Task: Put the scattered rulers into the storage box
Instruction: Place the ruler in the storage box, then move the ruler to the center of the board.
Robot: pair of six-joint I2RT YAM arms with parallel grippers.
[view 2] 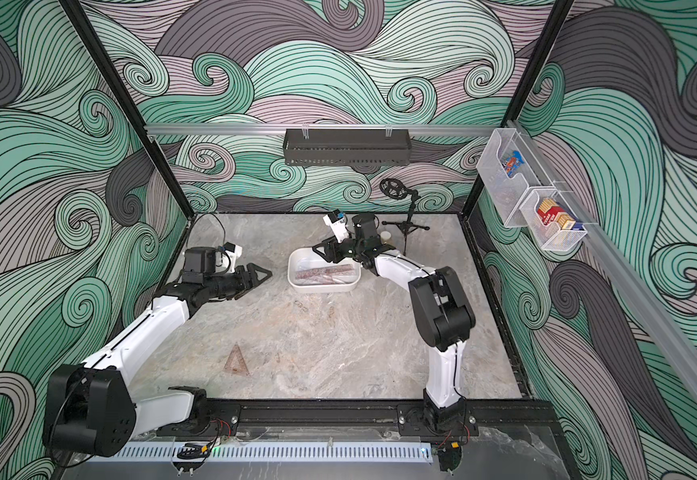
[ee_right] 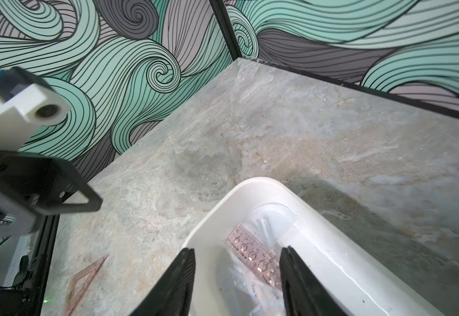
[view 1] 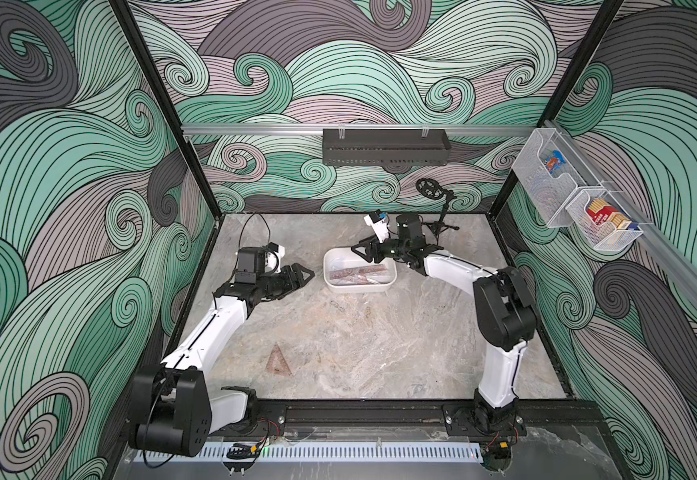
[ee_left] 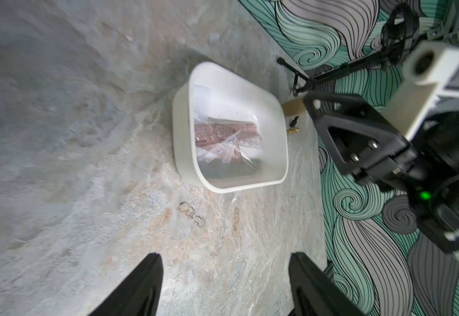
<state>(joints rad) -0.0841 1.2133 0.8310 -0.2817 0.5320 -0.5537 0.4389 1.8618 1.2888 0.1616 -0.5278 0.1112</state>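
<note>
The white storage box [view 1: 330, 283] [view 2: 295, 277] stands at the back middle of the table. Several rulers lie in it, a reddish-brown straight one [view 1: 361, 274] [ee_left: 223, 133] [ee_right: 253, 253] on top of clear ones. A reddish-brown triangular set square [view 1: 277, 362] [view 2: 237, 360] [ee_right: 86, 281] lies flat near the front left. Faint marks of what seems a clear ruler [view 1: 338, 306] show in front of the box. My right gripper [view 1: 356, 249] [ee_right: 238, 249] hangs open over the box, with nothing between its fingers. My left gripper [view 1: 308, 276] [ee_left: 225, 255] is open and empty, just left of the box.
A black perforated tray [view 1: 385, 147] hangs on the back wall. Two white mesh baskets [view 1: 546, 183] hang on the right wall. A small black tripod stand [view 1: 442, 216] is behind and to the right of the box, with a small brass piece [ee_left: 294, 131] beside it.
</note>
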